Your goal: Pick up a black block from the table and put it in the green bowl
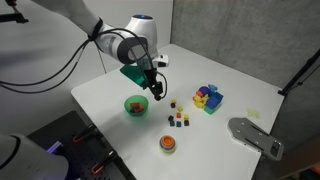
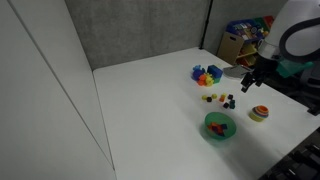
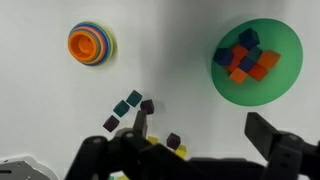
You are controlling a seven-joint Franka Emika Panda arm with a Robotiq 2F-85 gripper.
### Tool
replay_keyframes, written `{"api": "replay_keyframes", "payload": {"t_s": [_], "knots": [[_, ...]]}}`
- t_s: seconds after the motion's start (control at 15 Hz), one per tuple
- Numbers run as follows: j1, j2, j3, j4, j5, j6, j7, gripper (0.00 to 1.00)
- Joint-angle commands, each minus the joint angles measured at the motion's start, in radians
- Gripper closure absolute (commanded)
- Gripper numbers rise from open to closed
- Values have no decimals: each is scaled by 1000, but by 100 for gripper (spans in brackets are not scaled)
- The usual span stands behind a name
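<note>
The green bowl [image 3: 282, 38] holds several orange and dark blue cubes; it also shows in both exterior views [image 1: 127, 101] [image 2: 208, 123]. Tiny cubes lie loose on the white table. In the wrist view one black block [image 3: 148, 105] lies by my left finger tip and another dark one [image 3: 173, 141] lies between the fingers, next to yellow cubes [image 3: 181, 151]. My gripper [image 3: 203, 130] is open and empty, above the table between the cube cluster and the bowl. It also shows in both exterior views [image 1: 155, 86] [image 2: 251, 82].
An orange round dish with coloured rings [image 3: 91, 43] [image 1: 167, 144] [image 2: 258, 113] sits on the table. Teal cubes [image 3: 133, 98] lie near the black block. A blue-yellow-red toy pile [image 1: 208, 97] [image 2: 207, 74] stands farther off. A grey plate [image 1: 255, 136] lies at the table's edge.
</note>
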Motion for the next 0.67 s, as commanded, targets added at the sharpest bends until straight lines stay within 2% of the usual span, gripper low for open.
{"api": "replay_keyframes", "payload": {"t_s": [0.0, 0.07, 0.13, 0.4, 0.47, 0.6], "knots": [[9, 107, -24, 76, -79, 22, -10, 0], [14, 109, -26, 78, -95, 15, -9, 0], [10, 89, -21, 46, -58, 20, -4, 0], [13, 113, -23, 67, -74, 20, -4, 0], [19, 136, -30, 85, -87, 36, 28, 0], [10, 172, -20, 110, -52, 42, 1, 0]]}}
